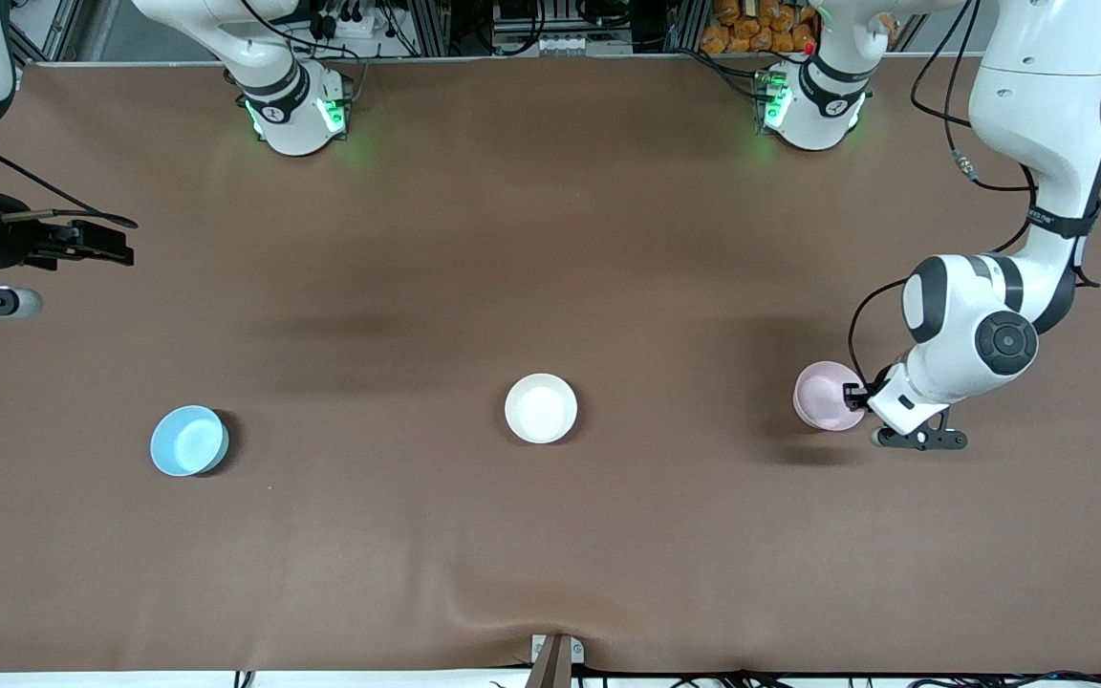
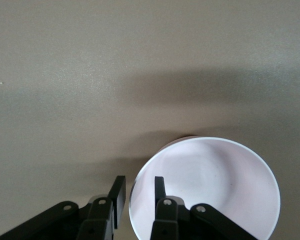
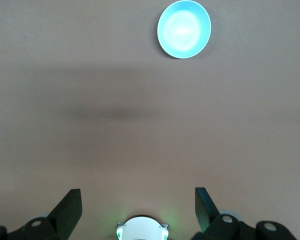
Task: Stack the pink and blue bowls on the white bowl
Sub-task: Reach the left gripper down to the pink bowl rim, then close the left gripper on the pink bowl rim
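Note:
The pink bowl (image 1: 823, 394) (image 2: 215, 185) sits on the brown table toward the left arm's end. My left gripper (image 1: 858, 394) (image 2: 140, 180) is down at its rim, one finger inside the bowl and one outside, with a narrow gap still showing on each side of the rim. The white bowl (image 1: 541, 408) stands mid-table. The blue bowl (image 1: 189, 440) (image 3: 184, 29) rests toward the right arm's end. My right gripper (image 1: 111, 244) (image 3: 137, 192) waits up in the air at that end, wide open and holding nothing.
The two arm bases (image 1: 297, 110) (image 1: 810, 105) stand along the table edge farthest from the front camera. A small bracket (image 1: 555, 659) sits at the nearest edge. The brown cloth (image 1: 550, 535) has a slight wrinkle near it.

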{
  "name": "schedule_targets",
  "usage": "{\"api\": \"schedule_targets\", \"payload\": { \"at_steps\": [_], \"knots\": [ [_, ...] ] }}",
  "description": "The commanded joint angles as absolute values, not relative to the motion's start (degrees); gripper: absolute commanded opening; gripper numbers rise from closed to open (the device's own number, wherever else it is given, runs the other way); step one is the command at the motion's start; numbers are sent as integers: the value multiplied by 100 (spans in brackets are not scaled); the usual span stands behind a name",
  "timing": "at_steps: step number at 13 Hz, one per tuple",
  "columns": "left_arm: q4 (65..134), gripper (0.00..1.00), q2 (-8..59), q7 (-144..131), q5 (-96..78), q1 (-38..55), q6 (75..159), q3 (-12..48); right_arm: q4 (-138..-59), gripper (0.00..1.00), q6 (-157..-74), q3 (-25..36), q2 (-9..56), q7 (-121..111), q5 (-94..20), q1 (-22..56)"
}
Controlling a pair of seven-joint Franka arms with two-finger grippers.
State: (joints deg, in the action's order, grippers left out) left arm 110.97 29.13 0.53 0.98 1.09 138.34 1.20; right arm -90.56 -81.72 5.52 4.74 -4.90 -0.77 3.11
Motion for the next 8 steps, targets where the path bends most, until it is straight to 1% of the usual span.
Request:
{"api": "schedule_targets", "payload": {
  "at_steps": [1,2,5,8],
  "knots": [
    [11074,14,2936,18,132,106,13913,123,-9387,100,-8384,554,176,-448,-9,290],
    [11074,0,2927,26,123,97,13913,123,-9448,100,-8437,562,141,-440,-9,273],
    [10996,0,2883,-52,-25,105,13869,307,-9974,100,-8893,562,-183,-492,-44,106],
    [10741,0,2856,-718,-79,237,13747,685,-10063,100,-8982,571,-264,-501,-44,105]
  ]
}}
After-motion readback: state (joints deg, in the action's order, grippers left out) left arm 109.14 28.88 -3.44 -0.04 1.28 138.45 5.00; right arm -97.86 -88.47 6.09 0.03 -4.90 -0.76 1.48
